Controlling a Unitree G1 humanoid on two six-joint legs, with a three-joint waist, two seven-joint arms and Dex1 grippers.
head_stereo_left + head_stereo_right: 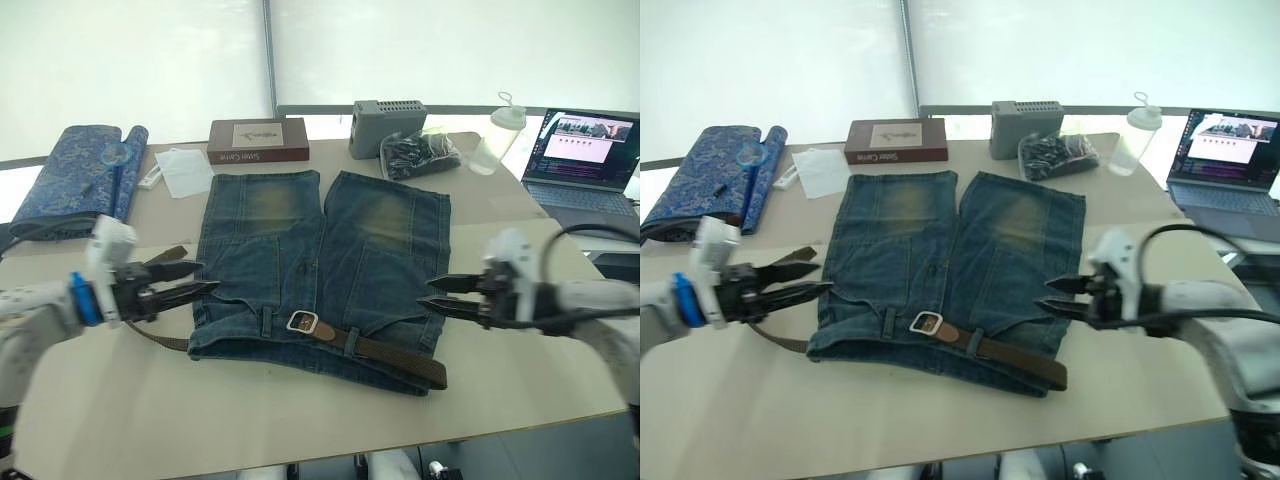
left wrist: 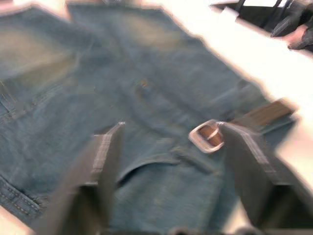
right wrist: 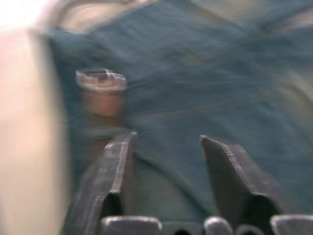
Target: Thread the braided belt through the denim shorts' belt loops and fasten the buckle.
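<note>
Left eye view has the denim shorts (image 1: 320,270) lying flat in the middle of the table (image 1: 300,420), waistband toward the near edge and legs pointing to the far edge. The braided belt (image 1: 395,355) runs along the waistband: its right part lies on top of the denim, slanting to the shorts' near right corner, passing under belt loops (image 1: 352,340) on the way. The buckle (image 1: 303,322) sits near the middle of the waistband. A further stretch of brown strap (image 1: 160,338) shows off the shorts' left side, near the table's left edge. The left gripper (image 1: 195,278) hovers just beside the shorts' left edge, its fingers apart and holding nothing. The right gripper (image 1: 432,292) hovers at the shorts' right edge, fingers likewise spread and empty. Left wrist view looks across the denim with the buckle just beside one fingertip. Along the far edge stand a brown box (image 1: 258,140), a grey box (image 1: 388,127), a bag of dark bits (image 1: 420,153) and a clear bottle (image 1: 497,135). A blue patterned cloth (image 1: 75,180) lies at the far left corner, white paper (image 1: 183,170) beside it, and a laptop (image 1: 582,160) at the far right.
</note>
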